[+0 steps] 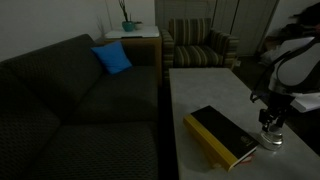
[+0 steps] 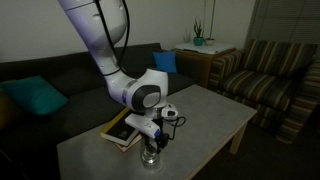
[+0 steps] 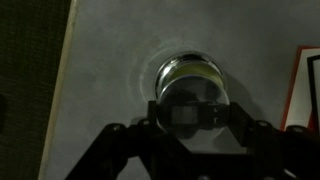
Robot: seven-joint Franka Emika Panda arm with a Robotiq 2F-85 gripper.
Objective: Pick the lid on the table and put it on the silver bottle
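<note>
Finding no legible text, label, brand, number or sign in any view. Showing only black and yellow on the book (image 1: 222,130) cover in both exterior views, any print there being too small and dim to read.
</note>
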